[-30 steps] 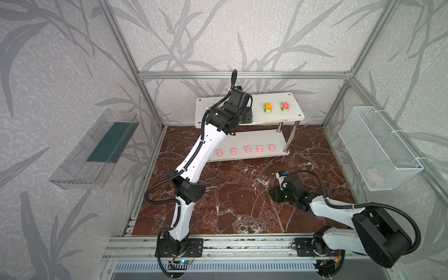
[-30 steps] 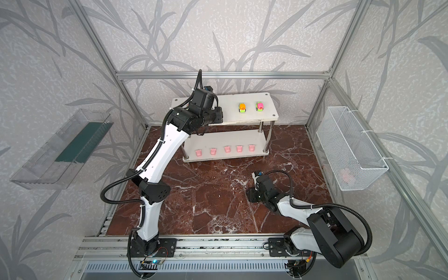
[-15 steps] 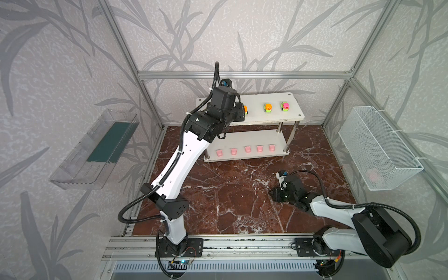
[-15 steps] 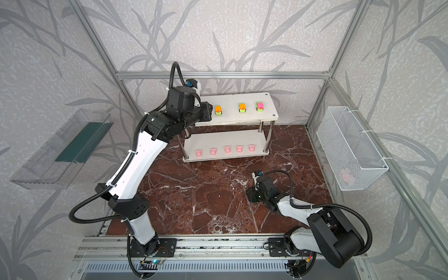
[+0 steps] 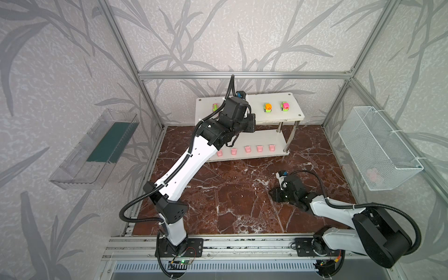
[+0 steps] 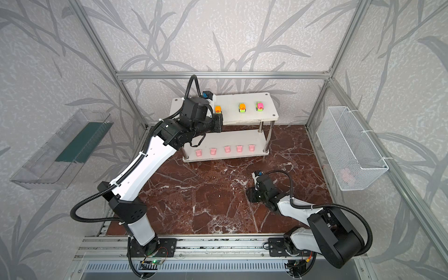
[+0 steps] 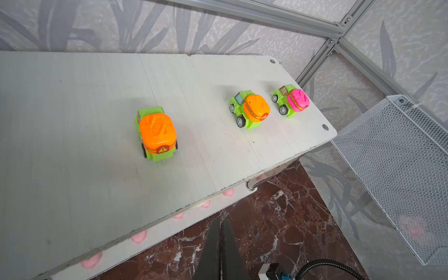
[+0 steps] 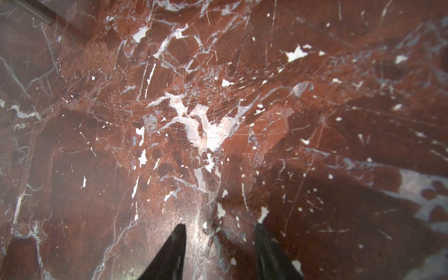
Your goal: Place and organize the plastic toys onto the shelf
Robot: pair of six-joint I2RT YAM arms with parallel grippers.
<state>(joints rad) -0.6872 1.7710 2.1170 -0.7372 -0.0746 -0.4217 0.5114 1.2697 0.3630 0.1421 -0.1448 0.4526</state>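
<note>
- The right pincer (image 8: 219,225) hangs low over the red-brown marble table (image 5: 230,194), fingers apart with nothing between them. A sideways sweep at this height could scrape the tips on the stone.
- The left pincer (image 7: 220,221), fingers pressed together and empty, sits just off the front edge of the white two-tier shelf with chrome posts (image 5: 276,116), near the upper board. A careless swing could knock the shelf, which looks light, and shift everything on it.
- The five small pale pink cup-shaped pieces (image 5: 247,149) stand in a row near the front of the lower board, and the left forearm crosses in front of that board's left end. A jolt or a dropped elbow could tip them onto the table.
- On the upper board, the green toy car with the orange top (image 7: 157,135) is the one closest to the left pincer. It has wheels, so a light nudge could roll it out of line or over the edge.
- The second orange-topped green car (image 7: 252,109) and the pink-topped green car (image 7: 294,100) sit near the right end, so a bumped shelf could send them off.
- A fourth green and pink car (image 5: 215,106) lies at the left end beside the arm. Whether it is on its wheels I cannot tell, and the arm could catch it.
- The white wire mesh basket (image 5: 378,150) on the wall holds a blurred pale pink thing (image 5: 373,173). If that is a toy, stopping now would leave it unshelved.
</note>
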